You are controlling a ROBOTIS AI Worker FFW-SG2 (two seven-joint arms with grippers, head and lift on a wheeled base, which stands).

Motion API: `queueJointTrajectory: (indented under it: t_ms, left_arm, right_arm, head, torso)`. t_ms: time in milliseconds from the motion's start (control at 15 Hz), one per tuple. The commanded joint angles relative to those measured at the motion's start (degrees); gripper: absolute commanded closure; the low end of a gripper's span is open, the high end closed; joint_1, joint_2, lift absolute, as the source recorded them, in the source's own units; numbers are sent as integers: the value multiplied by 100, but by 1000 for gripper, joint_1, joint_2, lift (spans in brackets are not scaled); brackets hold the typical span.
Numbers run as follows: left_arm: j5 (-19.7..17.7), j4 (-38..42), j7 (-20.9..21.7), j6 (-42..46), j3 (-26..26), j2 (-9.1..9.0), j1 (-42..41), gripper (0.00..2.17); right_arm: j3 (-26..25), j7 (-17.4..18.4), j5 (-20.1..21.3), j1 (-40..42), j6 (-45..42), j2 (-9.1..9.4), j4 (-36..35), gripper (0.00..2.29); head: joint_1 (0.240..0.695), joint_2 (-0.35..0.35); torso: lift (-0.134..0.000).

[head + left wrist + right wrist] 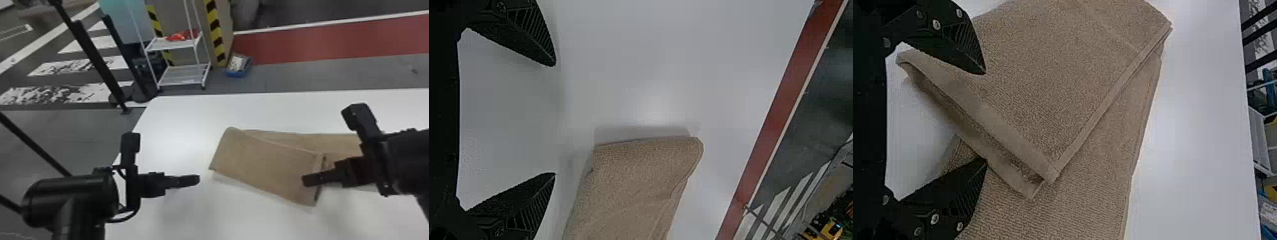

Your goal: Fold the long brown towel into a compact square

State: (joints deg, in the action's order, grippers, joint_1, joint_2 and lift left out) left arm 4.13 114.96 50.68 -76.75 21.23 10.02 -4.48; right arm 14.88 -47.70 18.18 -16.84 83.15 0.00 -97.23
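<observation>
Towel (261, 159) lies folded, partly hidden behind the right end effector (307, 180).

A white shelf rack (174, 45) stands beyond the white table (178, 118).

White table (178, 115), brown towel (261, 159) lying on it, one end folded slantwise over the rest

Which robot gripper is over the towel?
The right gripper: its open fingers are over the brown towel. The left gripper is open too, but is over the white table, beside the towel.
</observation>
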Motion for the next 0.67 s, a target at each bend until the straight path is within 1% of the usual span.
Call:
queueJointTrajectory:
  t_ms: [0, 133, 267, 600]
  left_arm:
    - [0, 0, 3, -3, 4, 9, -9, 100]
    - [0, 0, 3, -3, 4, 0, -18, 100]
    - [-9, 9, 3, -3, 4, 0, -27, 100]
    - [-9, 18, 12, -3, 4, 9, -36, 100]
  right_arm:
    - [42, 6, 27, -39, -145, 5, 108, 275]
    - [42, 15, 27, -39, -180, 5, 108, 306]
    - [42, 6, 36, -56, -180, 5, 108, 383]
    - [-2, 85, 45, -91, -216, 5, 108, 407]
  head:
    - [695, 310]
    - [695, 310]
    - [695, 311]
    - [695, 308]
  torso:
    - [-125]
    - [-125]
    - [-125]
    - [-125]
